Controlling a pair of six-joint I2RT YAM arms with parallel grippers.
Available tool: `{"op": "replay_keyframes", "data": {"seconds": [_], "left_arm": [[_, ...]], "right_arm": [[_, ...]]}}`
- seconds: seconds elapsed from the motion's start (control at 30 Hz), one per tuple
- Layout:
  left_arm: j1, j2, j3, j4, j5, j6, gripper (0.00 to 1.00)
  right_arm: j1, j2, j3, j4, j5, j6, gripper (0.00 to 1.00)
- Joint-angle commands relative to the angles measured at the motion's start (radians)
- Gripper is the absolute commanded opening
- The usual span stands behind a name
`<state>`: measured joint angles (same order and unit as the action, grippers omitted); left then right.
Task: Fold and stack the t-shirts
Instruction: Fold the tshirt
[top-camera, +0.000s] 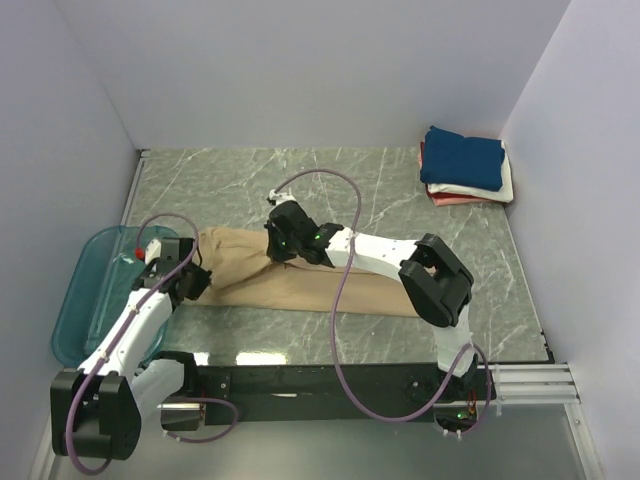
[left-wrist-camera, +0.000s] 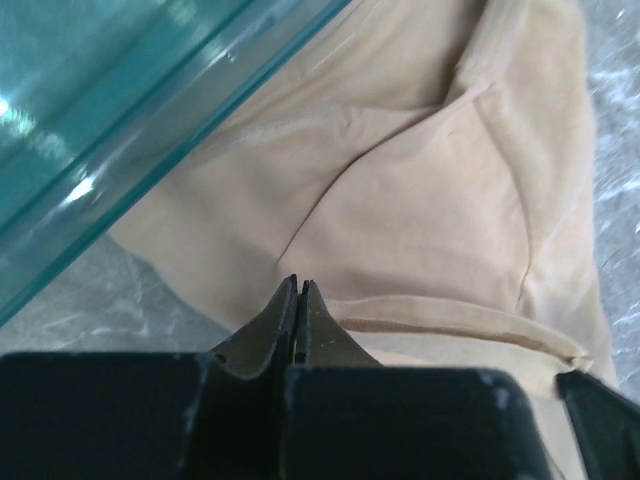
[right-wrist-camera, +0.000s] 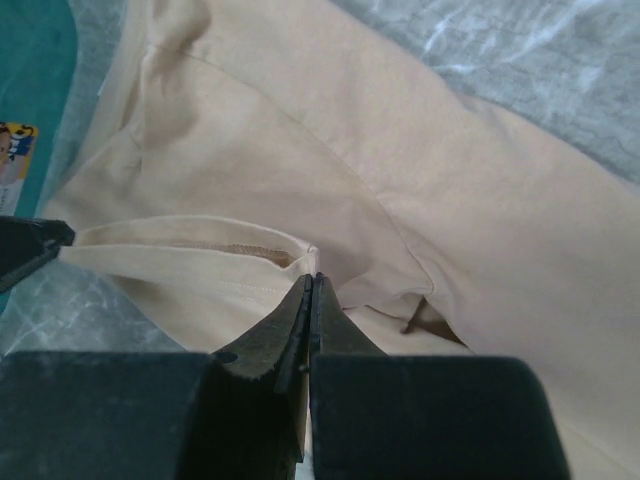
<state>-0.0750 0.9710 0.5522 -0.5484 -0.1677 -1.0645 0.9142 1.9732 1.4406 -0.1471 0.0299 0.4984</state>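
Got the tan t-shirt (top-camera: 300, 285) lying crumpled across the middle of the table (top-camera: 250, 190), with its left end just beside the teal tub (top-camera: 80, 300). Seeing the left gripper (left-wrist-camera: 298, 295) pressed together, pinching the shirt's hem close to the tub wall. Same for the right gripper (right-wrist-camera: 310, 285): pressed together, nipping a hem corner further right, near the shirt's far edge. Noting a raised strip of hem between the two. Also spotting folded t-shirts (top-camera: 465, 165) stacked at the far right corner, navy on top, white and red underneath, well apart from both grippers.
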Motion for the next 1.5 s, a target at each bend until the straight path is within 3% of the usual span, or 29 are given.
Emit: {"op": "replay_keyframes", "data": {"seconds": [0.0,0.37,0.63,0.8,0.97,1.1,1.23,1.47], "left_arm": [[0.004,0.037,0.067,-0.005,-0.049,0.041,0.0],[0.004,0.15,0.13,0.027,-0.032,0.144,0.0],[0.004,0.161,0.089,0.08,0.031,0.198,0.01],[0.004,0.123,0.074,0.085,0.051,0.207,0.11],[0.004,0.077,0.103,0.024,0.019,0.206,0.19],[0.004,0.003,0.117,-0.027,-0.023,0.167,0.36],[0.004,-0.023,0.141,-0.019,0.02,0.176,0.38],[-0.035,0.061,0.167,0.079,0.091,0.144,0.34]], "right_arm": [[-0.012,-0.06,-0.042,0.05,0.039,0.052,0.0],[-0.012,-0.134,-0.189,0.095,0.018,0.109,0.0],[-0.012,-0.148,-0.278,0.145,-0.001,0.152,0.0],[-0.012,-0.142,-0.298,0.144,-0.024,0.154,0.0],[-0.012,-0.154,-0.309,0.144,-0.027,0.143,0.12],[-0.012,-0.162,-0.315,0.146,-0.025,0.132,0.2],[-0.011,-0.181,-0.325,0.141,-0.027,0.124,0.31],[-0.021,-0.221,-0.295,0.06,0.059,0.095,0.32]]}}
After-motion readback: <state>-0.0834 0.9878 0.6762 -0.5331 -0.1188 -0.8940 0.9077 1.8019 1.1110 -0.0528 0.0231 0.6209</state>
